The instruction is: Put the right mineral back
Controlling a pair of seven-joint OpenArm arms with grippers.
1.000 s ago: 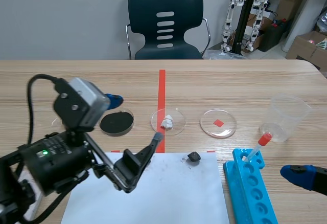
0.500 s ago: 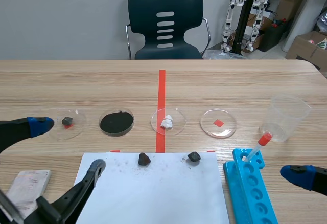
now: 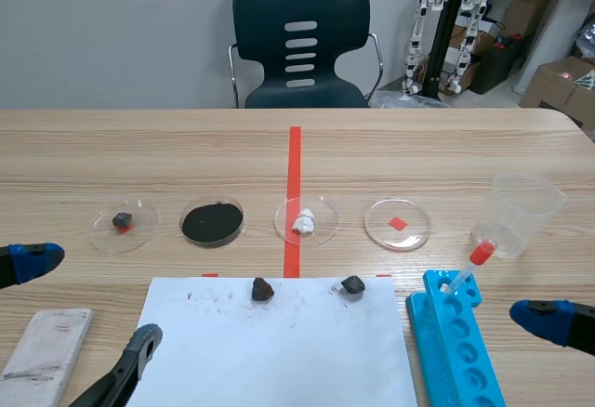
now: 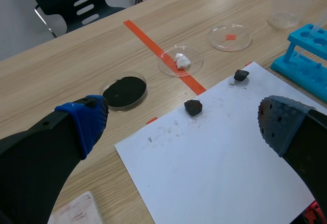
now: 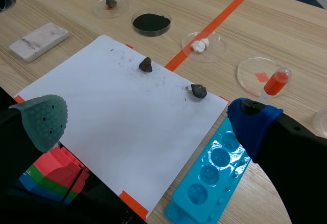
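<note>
Two small minerals lie on the white paper [image 3: 279, 347]: a brownish-black one [image 3: 261, 288] [image 4: 193, 107] [image 5: 146, 64] and a grey-black one [image 3: 353, 284] [image 4: 241, 74] [image 5: 199, 90] to its right. Beyond the paper stands a row of petri dishes: one with a small dark rock [image 3: 122, 222], one with black powder [image 3: 212, 222], one with a white mineral [image 3: 306, 220], and an empty one with a red square [image 3: 398, 224]. My left gripper [image 3: 84, 305] [image 4: 181, 129] hangs open to the left of the paper. My right gripper [image 5: 148, 120] is open and well above the table at the right; nothing is between its fingers.
A blue tube rack [image 3: 456, 337] [image 5: 212, 178] lies right of the paper with a red-capped tube [image 3: 480, 255] at its far end. A clear beaker [image 3: 526, 212] stands behind it. A white block [image 3: 42, 355] rests at the near left.
My left arm has drawn back from the middle of the paper to the near left corner. The brownish-black mineral it hid now shows on the paper. The right arm has kept still.
</note>
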